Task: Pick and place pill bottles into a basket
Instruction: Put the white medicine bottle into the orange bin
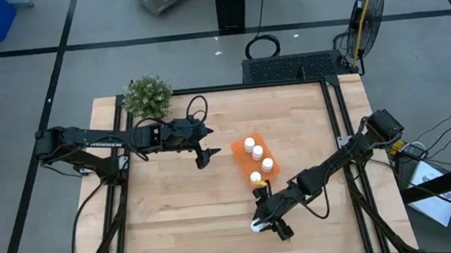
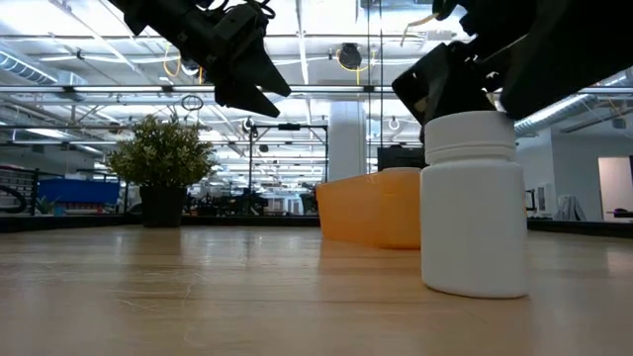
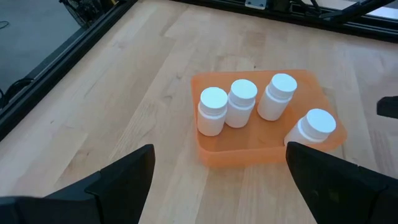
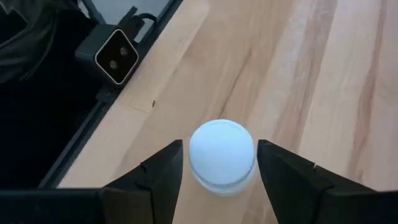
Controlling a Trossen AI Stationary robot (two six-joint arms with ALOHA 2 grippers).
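Note:
One white pill bottle (image 4: 222, 154) stands upright on its base near the table's front edge (image 2: 473, 203). My right gripper (image 4: 219, 149) is open, with a finger on either side of the bottle's cap and a thin gap on each side; in the low view the gripper (image 2: 473, 74) sits at and above cap height. The orange basket (image 3: 205, 149) lies mid-table with several white bottles inside; one of them (image 3: 314, 127) leans at a corner. My left gripper (image 1: 203, 155) hangs open above the table, left of the basket (image 1: 239, 152).
A green potted plant (image 1: 148, 96) stands at the table's far left corner. A small camera (image 4: 117, 56) sits on the black frame at the front edge, close to the standing bottle. Bare wood lies between the basket and the front edge.

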